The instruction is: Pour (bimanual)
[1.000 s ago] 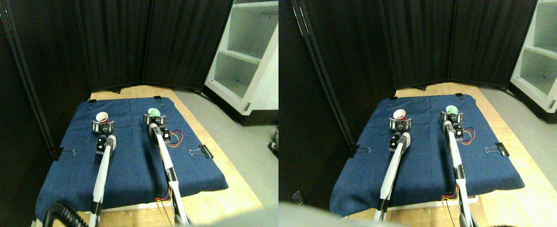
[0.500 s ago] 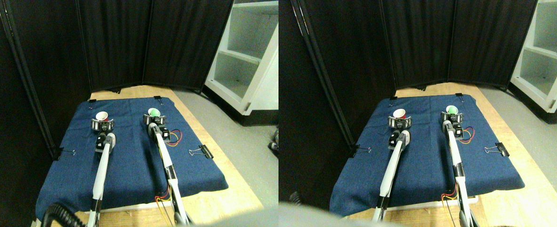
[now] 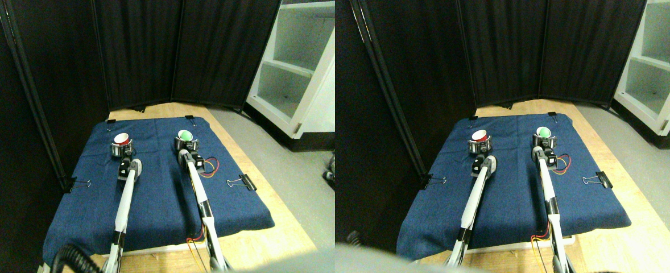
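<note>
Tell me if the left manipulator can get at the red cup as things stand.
Likely yes: the left gripper is already at the red cup, with only bare blue cloth around it and nothing between them.

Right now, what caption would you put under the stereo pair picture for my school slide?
Two robot arms reach across a blue cloth, left gripper at a red cup, right gripper at a green cup.

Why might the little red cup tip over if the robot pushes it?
The red cup looks small and thin-walled, so it is probably very light and easy to knock over. It stands upright on soft blue cloth, which may snag its base rather than let it slide. Squeezed hard, its sides would likely bend.
</note>
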